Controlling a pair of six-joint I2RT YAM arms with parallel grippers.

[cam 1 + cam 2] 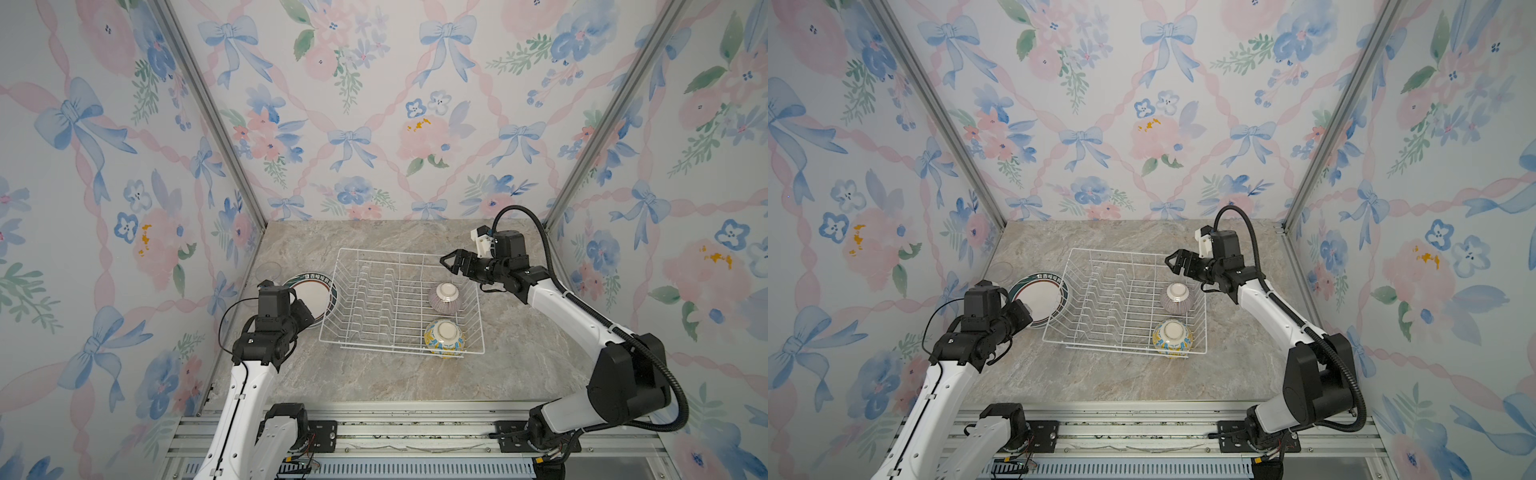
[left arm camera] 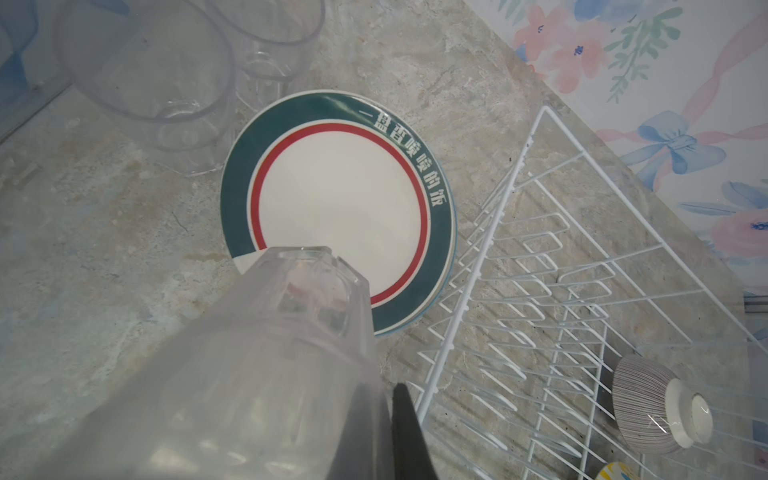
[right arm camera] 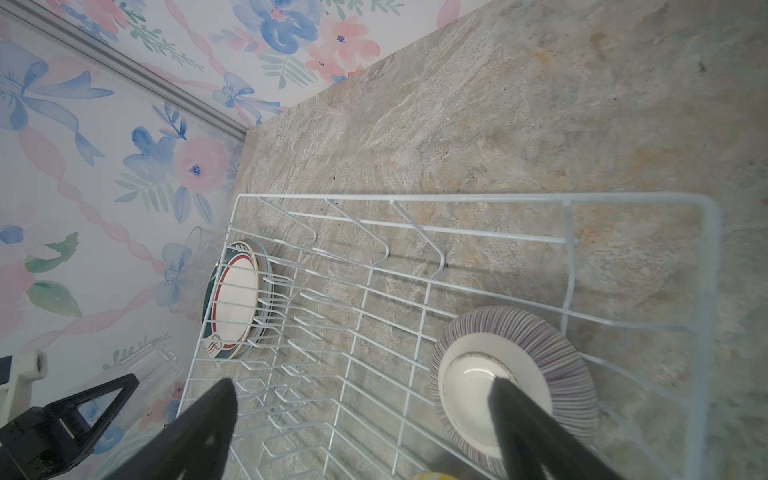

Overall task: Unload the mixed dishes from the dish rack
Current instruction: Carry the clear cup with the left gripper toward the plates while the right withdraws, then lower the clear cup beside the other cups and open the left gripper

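The wire rack (image 1: 399, 252) is sitting beside the plate (image 2: 340, 199), which is lying outside its left end. The right gripper (image 1: 448, 264), jaws spread empty, is hovering just beyond the striped bowl (image 1: 445, 297), upturned beside the yellow bowl (image 1: 444, 336) at the right end. The left gripper (image 1: 306, 315) is clenching a clear glass (image 2: 270, 353) above the plate's edge.

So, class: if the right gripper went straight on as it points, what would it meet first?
Probably the wires of the dish rack, beside the purple-striped bowl; the right gripper aims there, depth unclear.
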